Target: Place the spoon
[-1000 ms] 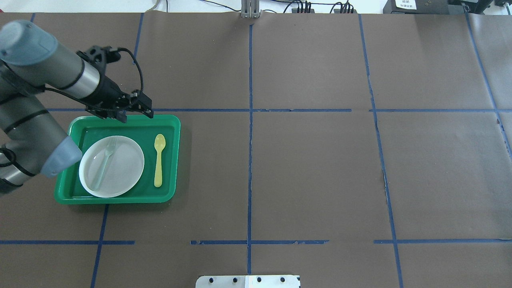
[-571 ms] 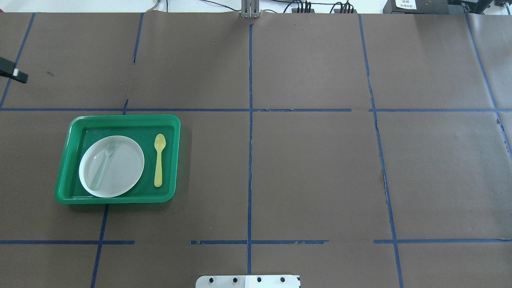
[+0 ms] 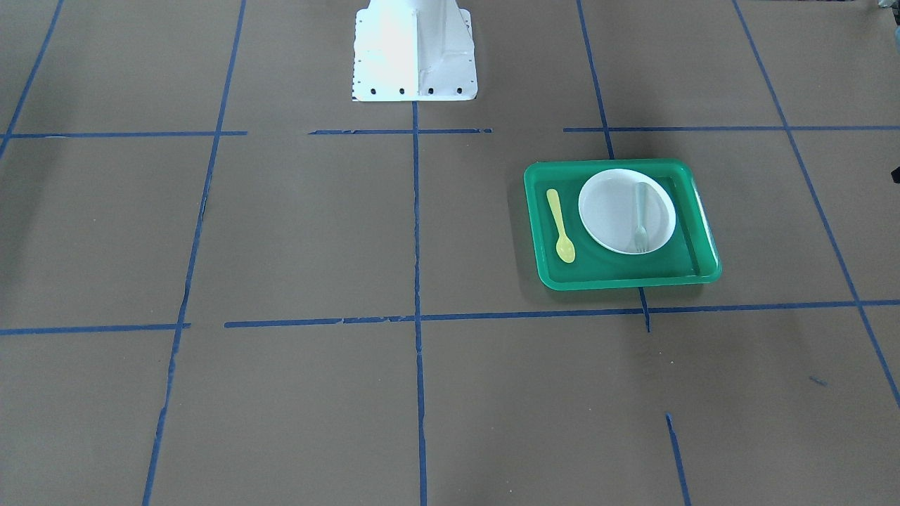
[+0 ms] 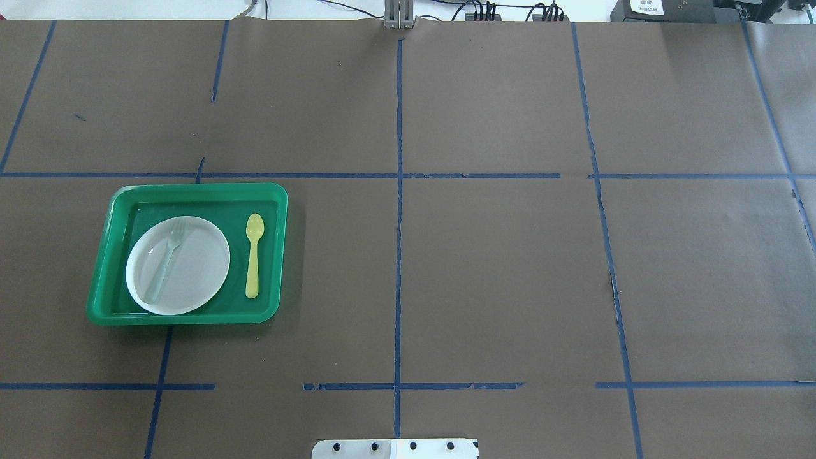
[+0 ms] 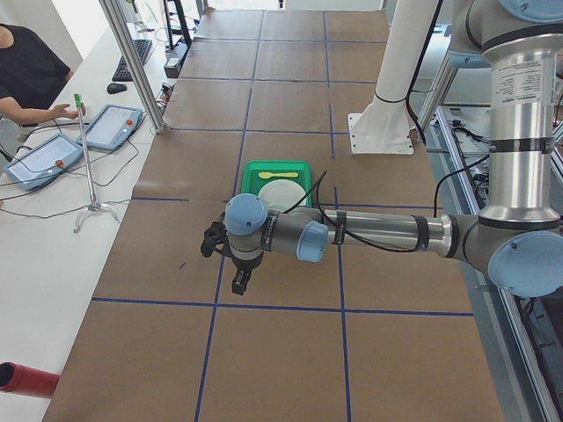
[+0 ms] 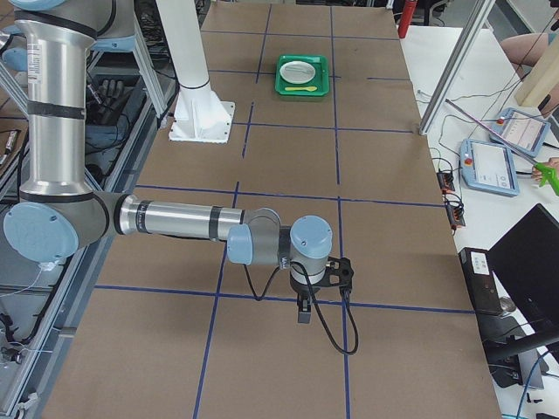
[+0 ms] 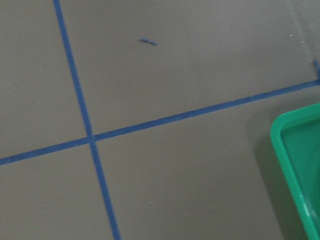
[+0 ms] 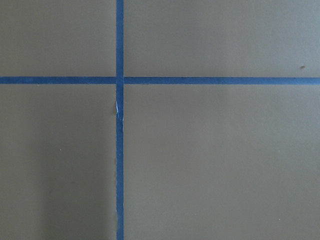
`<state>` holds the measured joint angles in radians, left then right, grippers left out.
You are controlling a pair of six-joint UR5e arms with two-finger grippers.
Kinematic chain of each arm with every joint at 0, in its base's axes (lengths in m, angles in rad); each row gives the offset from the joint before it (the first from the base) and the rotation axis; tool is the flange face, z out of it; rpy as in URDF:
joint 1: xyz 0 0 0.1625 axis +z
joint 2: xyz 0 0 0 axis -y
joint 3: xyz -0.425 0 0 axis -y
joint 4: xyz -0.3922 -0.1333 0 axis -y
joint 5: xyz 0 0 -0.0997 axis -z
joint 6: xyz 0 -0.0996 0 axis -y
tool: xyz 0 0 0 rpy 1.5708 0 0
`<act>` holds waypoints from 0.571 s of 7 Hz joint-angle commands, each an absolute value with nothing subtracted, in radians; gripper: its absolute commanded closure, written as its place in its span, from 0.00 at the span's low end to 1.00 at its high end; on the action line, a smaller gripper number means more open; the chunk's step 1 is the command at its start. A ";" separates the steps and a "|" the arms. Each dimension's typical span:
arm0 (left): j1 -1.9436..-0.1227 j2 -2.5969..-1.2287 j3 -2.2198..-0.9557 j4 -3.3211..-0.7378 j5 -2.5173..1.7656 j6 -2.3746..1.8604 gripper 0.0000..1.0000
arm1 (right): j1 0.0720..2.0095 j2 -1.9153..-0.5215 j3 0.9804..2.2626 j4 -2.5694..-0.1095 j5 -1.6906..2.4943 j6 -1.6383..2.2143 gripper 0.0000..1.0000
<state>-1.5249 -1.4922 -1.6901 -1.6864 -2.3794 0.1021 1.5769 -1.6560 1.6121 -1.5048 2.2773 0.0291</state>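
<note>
Spoon (image 4: 254,255) lies flat in green tray (image 4: 204,191), just beside plate (image 4: 201,261) (fork (image 4: 166,261) on plate). L claw (image 5: 239,283) and R claw (image 6: 302,312) are well apart from it over the desk; open/clenched: can't tell. Looks placed; arms shd stay clear of tray.

Table (image 4: 497,268): brown paper cover w/ blue tape grid (image 4: 398,255). Green tray (image 4: 191,189) sits flat on it, robot's left half, far rim just beside a cross line. White base plate (image 3: 415,56) at robot-side edge, approx. center.
</note>
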 commanded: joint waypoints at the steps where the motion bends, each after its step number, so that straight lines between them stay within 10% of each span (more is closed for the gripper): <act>1: -1.587 -1.511 -1.698 -1.528 -2.347 0.221 0.00 | 1.577 -1.655 1.612 -1.505 2.278 0.029 0.00; 4: -1.603 -1.512 -1.680 -1.586 -2.292 0.212 0.00 | 1.577 -1.655 1.611 -1.505 2.276 0.029 0.00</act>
